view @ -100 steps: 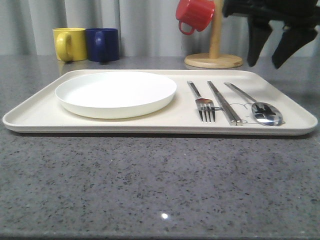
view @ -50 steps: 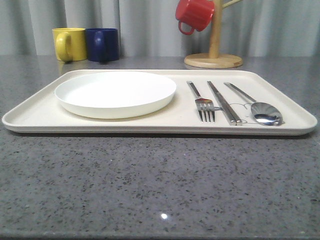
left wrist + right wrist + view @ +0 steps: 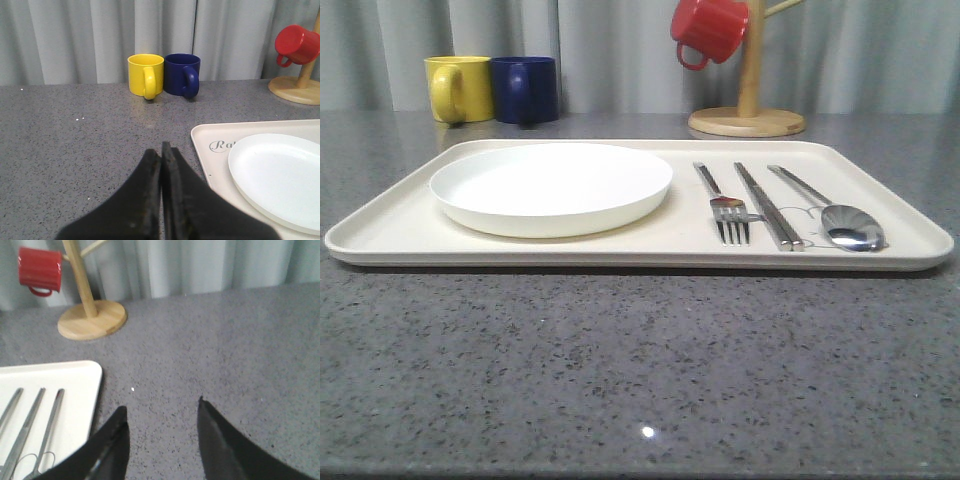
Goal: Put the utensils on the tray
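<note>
The cream tray [image 3: 400, 235] lies across the middle of the grey table. On its left half sits the white plate [image 3: 551, 186]. On its right half lie the fork [image 3: 723, 203], the chopsticks [image 3: 769, 208] and the spoon [image 3: 840, 217], side by side. My left gripper [image 3: 161, 147] is shut with nothing in it, above the bare table left of the tray's corner [image 3: 206, 145], with the plate [image 3: 280, 177] beside it. My right gripper [image 3: 161, 409] is open and empty over bare table right of the tray [image 3: 75, 390], where the three utensil handles [image 3: 35, 412] show.
A yellow mug [image 3: 459, 88] and a blue mug [image 3: 526, 88] stand at the back left. A wooden mug stand [image 3: 748, 120] with a red mug [image 3: 708, 30] hanging on it stands at the back right. Grey curtains close the back.
A few seconds ago my right gripper hung open at the top right of the front view, above the tray; it has since withdrawn out of that view. The plate and utensils have not moved.
</note>
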